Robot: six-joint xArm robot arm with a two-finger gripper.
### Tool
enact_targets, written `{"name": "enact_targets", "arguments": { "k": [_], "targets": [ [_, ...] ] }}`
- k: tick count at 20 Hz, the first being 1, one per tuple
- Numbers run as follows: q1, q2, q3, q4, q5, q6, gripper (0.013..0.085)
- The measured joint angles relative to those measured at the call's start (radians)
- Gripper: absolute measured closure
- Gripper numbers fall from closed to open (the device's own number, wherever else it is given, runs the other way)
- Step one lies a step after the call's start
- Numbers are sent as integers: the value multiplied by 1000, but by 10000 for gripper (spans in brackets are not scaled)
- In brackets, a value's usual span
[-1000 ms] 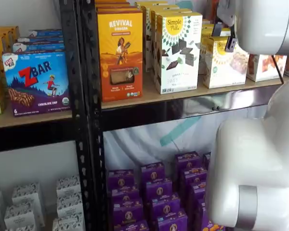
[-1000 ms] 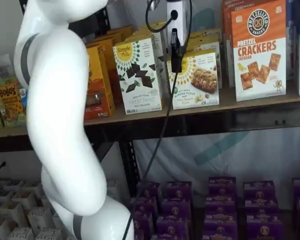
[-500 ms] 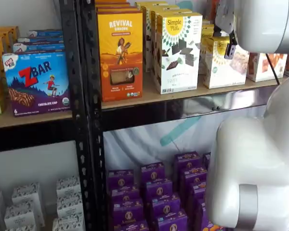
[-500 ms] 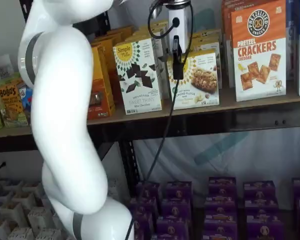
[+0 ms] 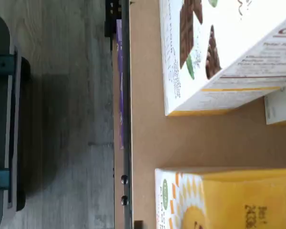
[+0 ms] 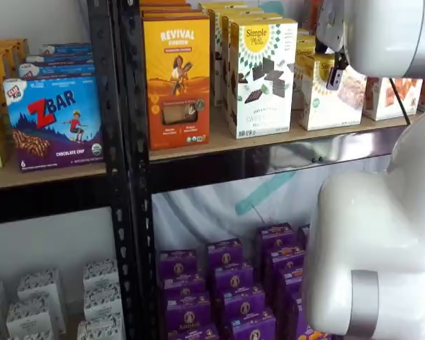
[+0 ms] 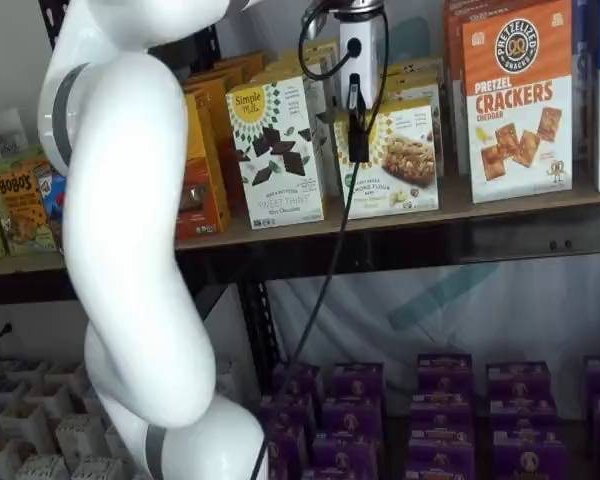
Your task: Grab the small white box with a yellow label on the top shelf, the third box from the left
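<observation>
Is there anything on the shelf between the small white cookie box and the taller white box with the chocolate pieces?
Nothing: in the wrist view only bare shelf board separates the small white box from the taller white box.

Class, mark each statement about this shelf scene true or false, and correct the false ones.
1. The small white box stands on the top shelf. True.
2. The gripper has lifted it clear of the shelf. False: it stands on the board, the black fingers in front of it.
3. A taller Simple Mills box stands beside it. True.
4. The pretzel crackers box lies flat. False: it stands upright.
</observation>
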Motion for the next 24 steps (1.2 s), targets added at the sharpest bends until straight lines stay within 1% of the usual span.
{"name": "enact_targets", "arguments": {
  "k": [1,4,5,6,7,8,9,10,11,16,17,18,19,24],
  "targets": [
    [-1,2,-2,0,3,-1,410],
    [-2,4,-4,-2,6,-2,410],
    [-2,4,-4,-1,7,-2,450],
    [-3,4,-4,1,7,-3,450],
    [-4,3,-4,3,7,-3,490],
    [-5,2,-2,5,6,-4,490],
    [-5,1,-1,6,4,-4,530],
    [-5,-1,1,7,2,-4,530],
    [-6,-2,4,8,-1,-5,570],
    [-7,-6,5,12,-3,-5,570],
    [-7,-6,5,12,-1,-5,610],
    [-8,-6,4,12,1,-5,610],
    [-8,-6,4,12,1,-6,650],
    [-13,-10,1,13,15,-9,650]
  ]
}}
